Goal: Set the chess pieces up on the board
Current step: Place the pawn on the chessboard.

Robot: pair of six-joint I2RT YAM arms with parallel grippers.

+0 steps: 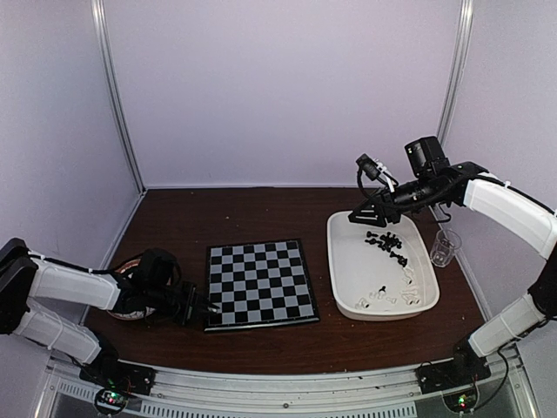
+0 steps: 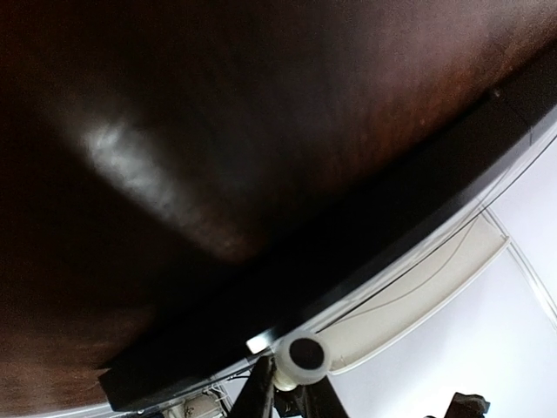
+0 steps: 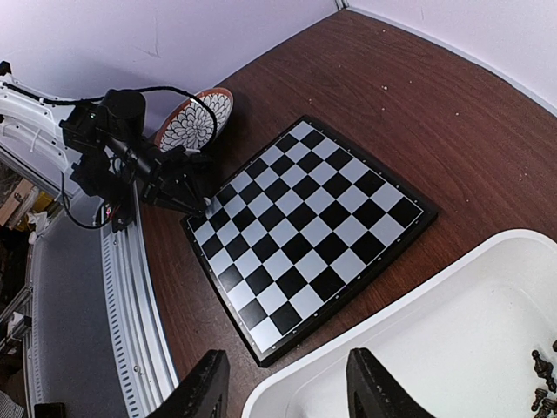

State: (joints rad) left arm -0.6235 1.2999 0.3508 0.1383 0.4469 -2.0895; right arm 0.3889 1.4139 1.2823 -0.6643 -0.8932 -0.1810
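The board (image 1: pixel 258 283) lies bare by the table's near edge. All pieces (image 1: pixel 387 241) but one sit in the tray (image 1: pixel 352 257) toward the right edge. The right gripper (image 3: pixel 287 387) hovers over the tray, fingers spread, ready for a pick. The left gripper (image 1: pixel 209 306) sits low at the board's near-left corner, probably to place the white piece it holds; its fingers are nearly closed.

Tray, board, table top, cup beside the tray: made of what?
Tray: probably white plastic, with a smooth, rounded moulded rim.
Board: thick flat panel, printed plastic or card; the pale squares glare, so glossy.
Table top: dark brown wood-look, maybe laminate; soft sheen.
Cup: see-through, plastic or glass, cannot tell.
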